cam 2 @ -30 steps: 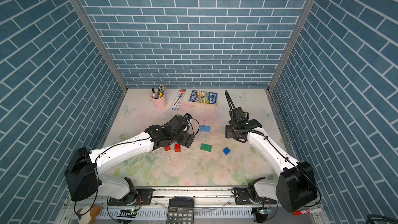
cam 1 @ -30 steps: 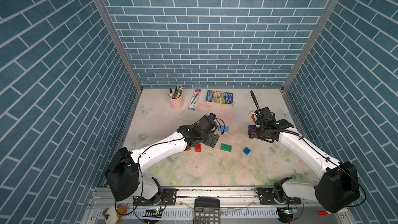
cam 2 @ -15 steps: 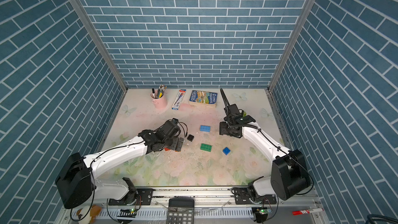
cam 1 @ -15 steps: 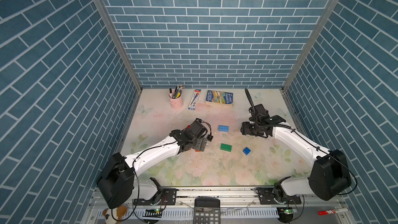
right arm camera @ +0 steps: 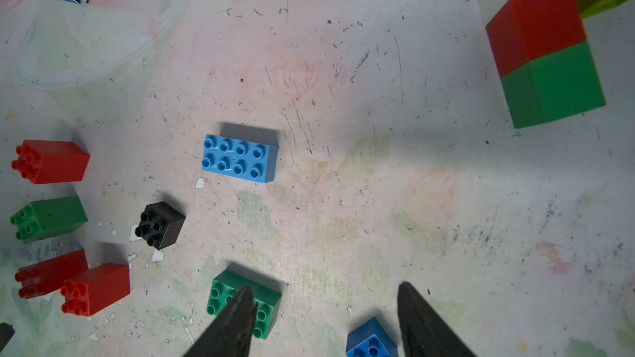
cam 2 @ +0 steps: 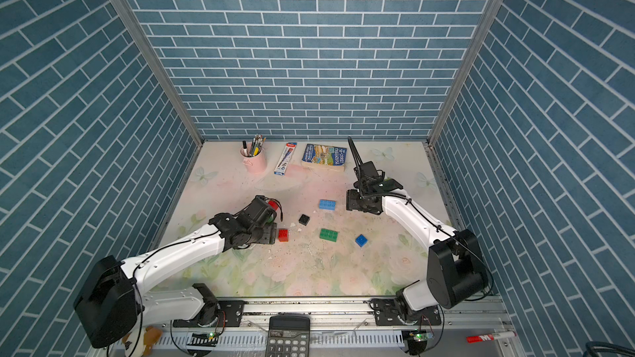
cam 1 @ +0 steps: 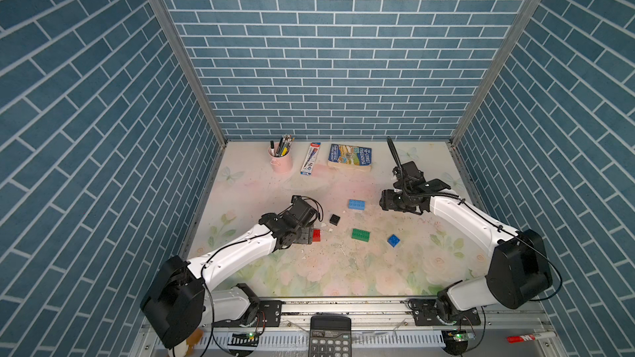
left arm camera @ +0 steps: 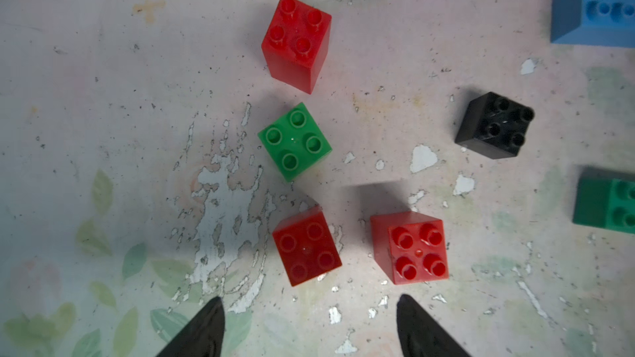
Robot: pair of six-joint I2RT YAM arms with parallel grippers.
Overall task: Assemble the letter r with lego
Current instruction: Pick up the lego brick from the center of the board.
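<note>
Left tool (left arm camera: 309,298) near red brick (left arm camera: 307,246) — jaws apart, apparently empty

On the floral counter (cam 1: 343,269), the black square plastic brick (cam 1: 335,219) sits between the red square plastic brick (cam 1: 316,235), left and nearer, and the light-blue long plastic brick (cam 1: 356,205), right and farther back. The green long plastic brick (cam 1: 360,235) lies before that one, the blue square plastic brick (cam 1: 393,240) near its right.

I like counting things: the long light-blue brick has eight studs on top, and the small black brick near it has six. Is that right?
Almost. The small black brick has four studs, not six, as the right wrist view shows. The long light-blue brick does have eight studs on top, and the black one lies near it.
</note>
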